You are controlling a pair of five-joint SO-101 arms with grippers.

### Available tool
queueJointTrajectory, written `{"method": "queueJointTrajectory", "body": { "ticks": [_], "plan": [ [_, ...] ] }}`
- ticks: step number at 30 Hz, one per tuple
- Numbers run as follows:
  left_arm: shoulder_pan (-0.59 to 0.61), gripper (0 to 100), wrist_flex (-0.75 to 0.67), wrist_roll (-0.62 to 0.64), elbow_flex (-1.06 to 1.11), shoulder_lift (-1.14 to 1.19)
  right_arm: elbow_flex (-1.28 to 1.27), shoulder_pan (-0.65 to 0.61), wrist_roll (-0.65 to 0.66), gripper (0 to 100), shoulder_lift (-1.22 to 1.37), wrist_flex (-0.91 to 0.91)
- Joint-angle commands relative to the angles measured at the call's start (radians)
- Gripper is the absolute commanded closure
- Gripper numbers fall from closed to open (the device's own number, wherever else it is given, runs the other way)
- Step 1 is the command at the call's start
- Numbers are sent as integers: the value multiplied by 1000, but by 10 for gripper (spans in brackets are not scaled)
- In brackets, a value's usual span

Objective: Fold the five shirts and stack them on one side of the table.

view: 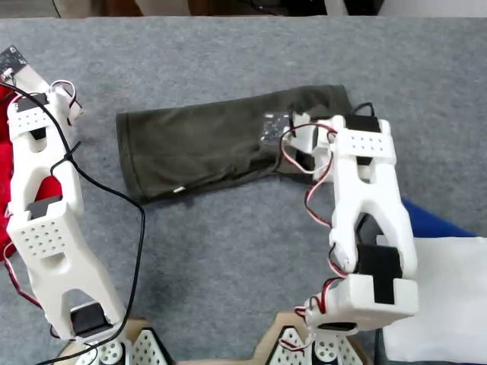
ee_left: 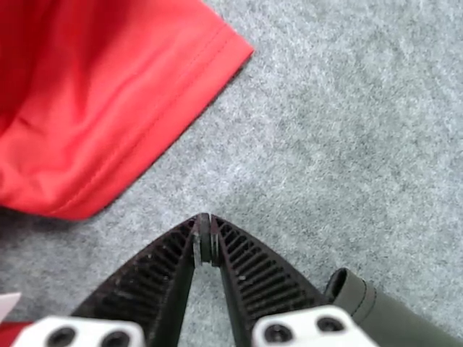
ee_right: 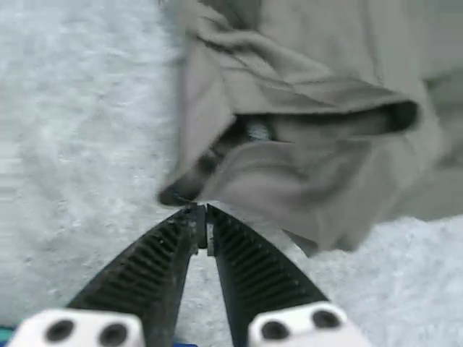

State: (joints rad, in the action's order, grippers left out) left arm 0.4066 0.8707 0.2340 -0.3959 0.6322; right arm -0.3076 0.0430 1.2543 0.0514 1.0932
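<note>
Olive shirt (view: 205, 148) lies as a long, creased strip on grey table (view: 228, 266).

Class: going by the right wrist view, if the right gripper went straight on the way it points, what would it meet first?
Most likely the olive shirt: its bunched edge lies just ahead of the shut right gripper, though depth is unclear.

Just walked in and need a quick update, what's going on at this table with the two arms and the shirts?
A dark olive shirt lies folded into a long strip mid-table. The right gripper, shut, sits at its edge; whether it pinches cloth is unclear. The left gripper, shut and empty, is over the bare table beside a red shirt. A blue cloth and a white cloth lie near the right arm's base.
</note>
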Motion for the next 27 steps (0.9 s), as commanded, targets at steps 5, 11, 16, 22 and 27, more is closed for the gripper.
{"method": "queueJointTrajectory", "body": {
  "ticks": [5,11,16,22,27],
  "plan": [
    [-11,979,-12,-8,-5,-15,30,-18,-137,989,-12,-44],
    [-11,979,-12,-8,-5,-15,76,-113,-331,821,-5,-44],
    [-11,979,-12,-8,-5,-15,90,-148,-402,794,-4,-51],
    [-11,979,-11,-8,-5,-15,143,-104,-414,860,91,-75],
    [-11,979,-11,-8,-5,-15,251,-54,-434,857,191,-74]
  ]
}}
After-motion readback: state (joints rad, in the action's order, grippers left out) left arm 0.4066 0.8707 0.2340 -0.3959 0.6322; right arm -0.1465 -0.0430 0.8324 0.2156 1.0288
